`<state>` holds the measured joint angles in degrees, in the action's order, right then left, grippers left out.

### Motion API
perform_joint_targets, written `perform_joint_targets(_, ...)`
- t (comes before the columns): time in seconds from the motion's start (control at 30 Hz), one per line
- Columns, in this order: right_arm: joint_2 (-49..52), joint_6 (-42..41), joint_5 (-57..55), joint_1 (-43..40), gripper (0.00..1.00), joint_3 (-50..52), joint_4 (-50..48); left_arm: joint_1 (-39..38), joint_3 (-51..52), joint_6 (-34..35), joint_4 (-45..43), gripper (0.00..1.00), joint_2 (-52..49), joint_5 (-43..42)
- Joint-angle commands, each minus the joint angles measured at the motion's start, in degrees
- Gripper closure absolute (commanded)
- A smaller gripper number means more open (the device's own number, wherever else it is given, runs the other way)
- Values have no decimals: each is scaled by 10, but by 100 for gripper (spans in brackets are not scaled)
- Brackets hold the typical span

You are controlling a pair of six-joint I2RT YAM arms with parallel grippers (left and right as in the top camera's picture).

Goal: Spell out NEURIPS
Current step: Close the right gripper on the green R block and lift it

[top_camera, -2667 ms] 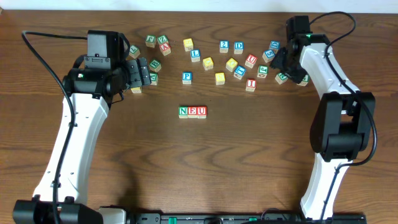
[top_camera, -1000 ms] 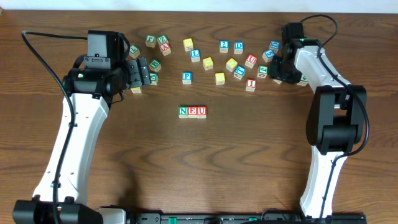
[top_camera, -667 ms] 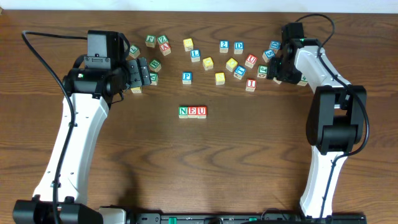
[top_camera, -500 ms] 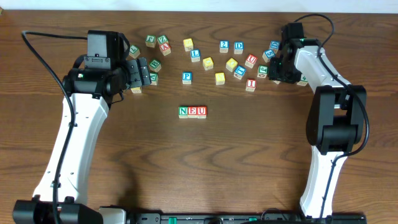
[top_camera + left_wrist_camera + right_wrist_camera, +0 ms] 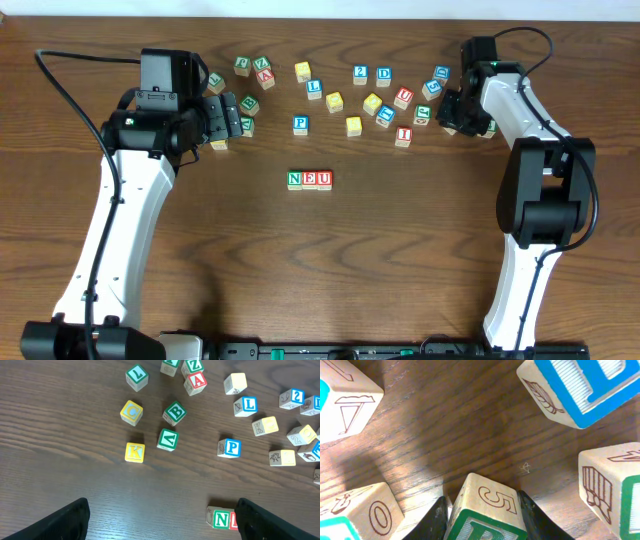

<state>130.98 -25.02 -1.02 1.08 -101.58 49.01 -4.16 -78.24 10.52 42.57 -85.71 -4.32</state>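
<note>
In the right wrist view my right gripper (image 5: 484, 519) is shut on a wooden cube (image 5: 492, 502) with a green letter on its near face and a brown 5 on its upper face; a finger presses each side. The letter is cut off by the frame edge. Overhead, that gripper (image 5: 455, 120) sits at the right end of the loose cubes. Cubes N, E, U (image 5: 310, 180) stand in a row at the table's middle. A blue P cube (image 5: 300, 124) and a red I cube (image 5: 403, 135) lie loose behind the row. My left gripper (image 5: 232, 113) hangs open at the left.
Loose cubes crowd the right gripper: a blue-lettered one (image 5: 580, 385), one at the right (image 5: 612, 485) and two at the left (image 5: 345, 397). By the left gripper (image 5: 162, 520) lie yellow K (image 5: 134, 452), green B (image 5: 174, 412) and several others.
The right gripper's fingers have closed in onto the green-lettered cube, and its wrist has dropped and turned slightly. The left arm has not moved.
</note>
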Motion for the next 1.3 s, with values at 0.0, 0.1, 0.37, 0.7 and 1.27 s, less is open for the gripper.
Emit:
perform_joint_targets(0.0, 2, -10, 1, -8, 75, -1, 4, 2, -10, 3, 0, 9, 0, 3)
perform_joint_targets(0.1, 2, 1, 1, -8, 72, -1, 2, 2, -10, 3, 0, 9, 0, 3)
perform_joint_targets(0.37, 2, 196, 1, -7, 62, -1, 1, 2, -10, 3, 0, 9, 0, 3)
perform_joint_targets(0.7, 2, 338, 1, -5, 62, -1, 36, 2, -10, 3, 5, 9, 0, 3)
perform_joint_targets(1.27, 1, 379, 17, -6, 43, -12, 55, 2, -8, 3, 4, 9, 0, 3)
